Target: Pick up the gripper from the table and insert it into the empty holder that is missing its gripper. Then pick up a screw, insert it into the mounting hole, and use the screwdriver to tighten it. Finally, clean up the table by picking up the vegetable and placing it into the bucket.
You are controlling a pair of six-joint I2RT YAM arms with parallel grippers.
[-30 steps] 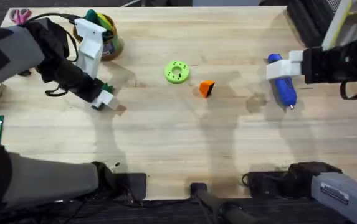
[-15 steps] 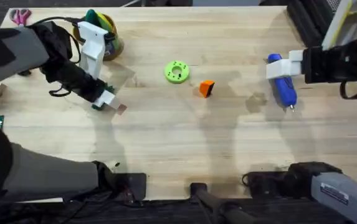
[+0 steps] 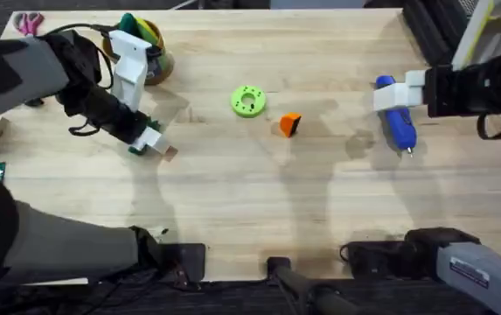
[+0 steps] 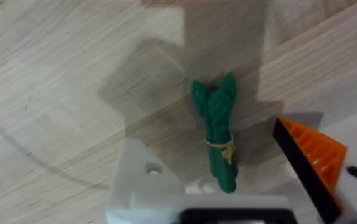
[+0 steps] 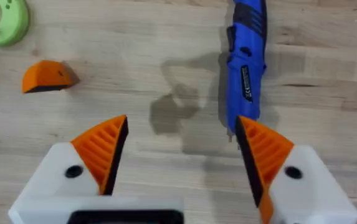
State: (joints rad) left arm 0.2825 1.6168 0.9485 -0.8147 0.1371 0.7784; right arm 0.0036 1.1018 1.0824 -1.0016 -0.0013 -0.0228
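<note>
Though listed last in the task, looks like the clean-up step in hand: left gripper (image 3: pixel 151 142) low over the vegetable (image 4: pixel 218 124), fingers spread open to either side of the stalks, not yet closed on them. One of those fingers a bare white holder (image 4: pixel 142 177) with no wedge, the other fitted with an orange ribbed pad (image 4: pixel 312 158). Vegetable flat on the desk (image 3: pixel 250 201), toward its left side, near the bucket (image 3: pixel 156 54).

Meanwhile, right gripper (image 5: pixel 181 155) open too, holding nothing, hovering just beside the screwdriver (image 5: pixel 245 62) on the right of the desk. Loose orange gripper (image 3: pixel 290 124) lying mid-desk beside the lime-green disc (image 3: pixel 248 101), unfitted, so probably two earlier steps left undone.

Next, likely: close on the stalks near the yellowish band, lift straight, carry the short way to the bucket and release above its rim. Worth minding the weaker hold of a bare plastic finger on a smooth toy.

Plenty of bare wood around the vegetable; bucket close to the far left edge, already holding toys, so a drop from above rather than a push in.
</note>
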